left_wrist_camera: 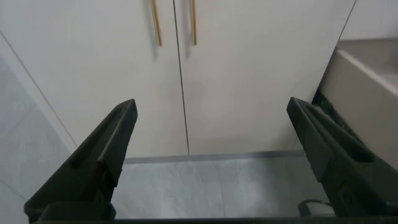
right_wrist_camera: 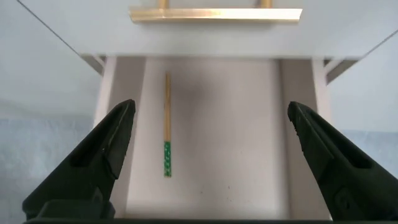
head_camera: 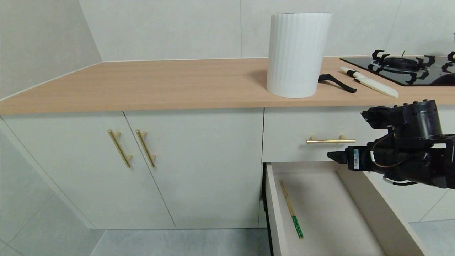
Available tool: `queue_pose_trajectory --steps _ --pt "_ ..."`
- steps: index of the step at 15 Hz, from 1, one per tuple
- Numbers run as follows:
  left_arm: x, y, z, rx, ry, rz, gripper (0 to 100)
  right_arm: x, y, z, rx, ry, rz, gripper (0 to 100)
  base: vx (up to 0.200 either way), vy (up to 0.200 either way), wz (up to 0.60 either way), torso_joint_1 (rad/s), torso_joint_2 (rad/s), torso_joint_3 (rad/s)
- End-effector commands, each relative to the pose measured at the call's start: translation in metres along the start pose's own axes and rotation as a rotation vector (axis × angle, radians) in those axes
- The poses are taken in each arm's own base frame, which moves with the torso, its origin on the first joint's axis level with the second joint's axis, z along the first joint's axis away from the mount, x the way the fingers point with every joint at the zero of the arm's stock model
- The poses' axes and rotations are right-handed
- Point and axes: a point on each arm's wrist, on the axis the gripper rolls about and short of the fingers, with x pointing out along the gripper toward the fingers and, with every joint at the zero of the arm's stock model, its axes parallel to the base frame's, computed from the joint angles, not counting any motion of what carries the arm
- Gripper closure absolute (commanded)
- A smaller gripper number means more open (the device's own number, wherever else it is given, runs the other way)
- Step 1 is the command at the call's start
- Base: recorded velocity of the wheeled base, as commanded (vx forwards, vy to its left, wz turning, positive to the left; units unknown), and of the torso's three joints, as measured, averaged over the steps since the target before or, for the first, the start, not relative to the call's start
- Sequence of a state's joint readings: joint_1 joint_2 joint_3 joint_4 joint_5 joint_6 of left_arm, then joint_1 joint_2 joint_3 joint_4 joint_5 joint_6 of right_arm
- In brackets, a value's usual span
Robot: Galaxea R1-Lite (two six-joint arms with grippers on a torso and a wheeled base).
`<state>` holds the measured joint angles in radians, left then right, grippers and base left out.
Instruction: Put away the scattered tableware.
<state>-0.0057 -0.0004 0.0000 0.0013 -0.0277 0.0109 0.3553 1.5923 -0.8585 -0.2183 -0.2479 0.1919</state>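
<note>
Between the right gripper's (right_wrist_camera: 211, 158) fingers (right_wrist_camera: 109, 155) there is only air: they are spread wide and released, hanging above the open drawer (head_camera: 373, 209). Beneath them, green-tipped chopsticks (right_wrist_camera: 166, 140) lie on the drawer floor near its left wall. The left gripper (left_wrist_camera: 211, 162), equally spread and empty, sits low before the cabinet doors (left_wrist_camera: 249, 74). On the countertop (head_camera: 160, 83), a white knife (head_camera: 369, 82) and a black-handled utensil (head_camera: 337, 82) lie beside a ribbed white canister (head_camera: 296, 53).

no text, number or sign can be read anywhere. a small white sticker (head_camera: 356, 159) just behind the right gripper (head_camera: 332, 155) bears print too small to make out.
</note>
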Motion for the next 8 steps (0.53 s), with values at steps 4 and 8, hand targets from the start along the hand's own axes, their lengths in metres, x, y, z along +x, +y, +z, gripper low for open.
queue_pose_trajectory --steps 4,8 --pt "0.0000 0.0000 0.0001 0.000 -0.001 0.000 0 0.0004 0.0002 -0.0003 0.000 0.000 0.000 0 0.000 0.000 0.00 0.143 -0.52 -0.301" --pt "-0.0001 0.0000 0.0006 0.000 -0.002 0.000 0 0.0013 0.0004 -0.0008 -0.001 0.003 0.001 0 0.000 0.000 0.00 0.176 -0.47 -0.292"
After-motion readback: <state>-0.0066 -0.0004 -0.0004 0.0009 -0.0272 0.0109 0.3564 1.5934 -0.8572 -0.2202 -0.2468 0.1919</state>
